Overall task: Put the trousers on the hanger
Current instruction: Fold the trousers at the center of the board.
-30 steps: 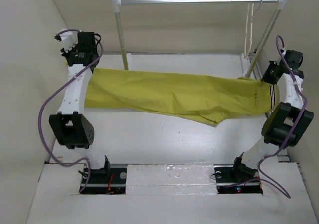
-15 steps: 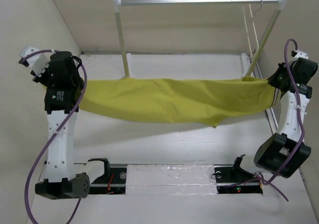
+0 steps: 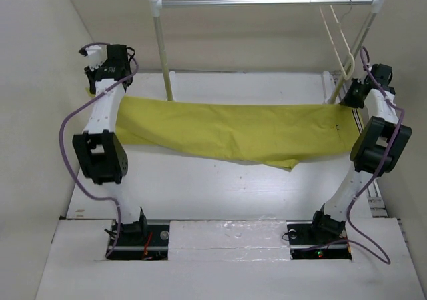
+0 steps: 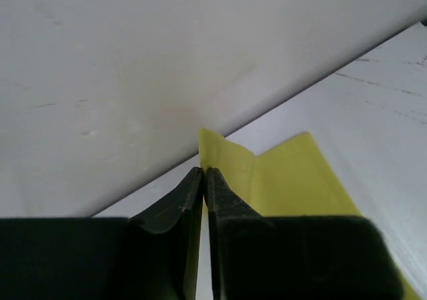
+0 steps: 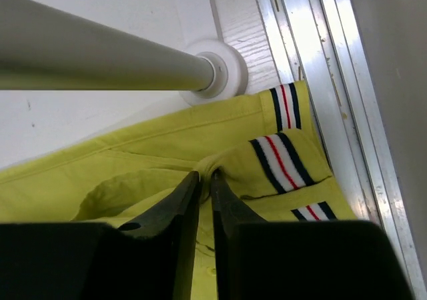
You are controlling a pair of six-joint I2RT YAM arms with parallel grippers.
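The mustard-yellow trousers [image 3: 233,130] are stretched left to right across the table, sagging low in the middle. My left gripper [image 3: 93,87] is shut on the leg end at the far left; the cloth edge [image 4: 267,177] sticks out past the closed fingers. My right gripper [image 3: 351,100] is shut on a fold of the waistband [image 5: 220,167], next to the striped tabs [image 5: 280,157]. The cream-white hanger [image 3: 337,37] hangs by its hook from the right end of the rail, just above and behind the right gripper.
A metal rail [image 3: 267,2] on white posts spans the back; its left post [image 3: 162,53] stands behind the trousers, and its right post foot [image 5: 217,73] sits beside the waistband. Walls close in on both sides. A metal track [image 5: 313,60] runs along the right edge.
Both arms have swung back toward the rear and lowered; the trousers went from hanging taut in the air to lying lower across the table. The hanger now swings near the right post.
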